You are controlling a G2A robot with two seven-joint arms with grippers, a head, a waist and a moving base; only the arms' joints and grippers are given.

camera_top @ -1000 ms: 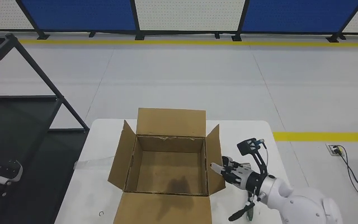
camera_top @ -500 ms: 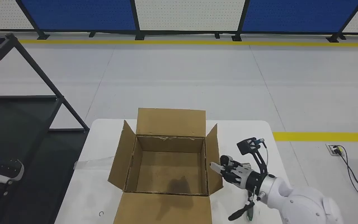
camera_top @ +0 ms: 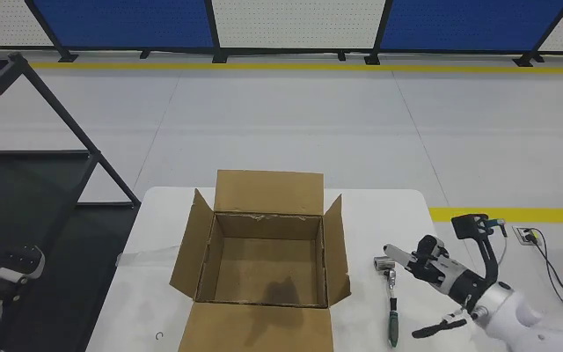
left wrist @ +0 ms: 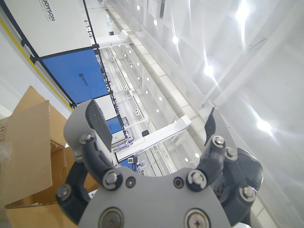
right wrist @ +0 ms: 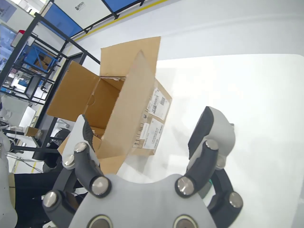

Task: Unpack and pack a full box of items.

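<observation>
An open cardboard box (camera_top: 263,225) stands in the middle of the white table (camera_top: 387,211), its four flaps spread and nothing visible inside. A ratchet wrench (camera_top: 391,295) with a green handle lies on the table to the right of the box. My right gripper (camera_top: 406,260) hovers open just right of the wrench head. In the right wrist view the right gripper (right wrist: 144,117) holds nothing and faces the box (right wrist: 106,96). My left gripper (left wrist: 152,107) is open, points up toward the ceiling, and has the box (left wrist: 26,143) beside it.
A black metal rack (camera_top: 53,132) stands off the table's left side. The left arm (camera_top: 18,266) sits at the far left, off the table. The floor beyond carries a yellow line (camera_top: 281,65) and blue partition panels.
My right arm has drawn back to the right, away from the box's right flap. The ratchet wrench now shows lying on the table where the gripper was.
</observation>
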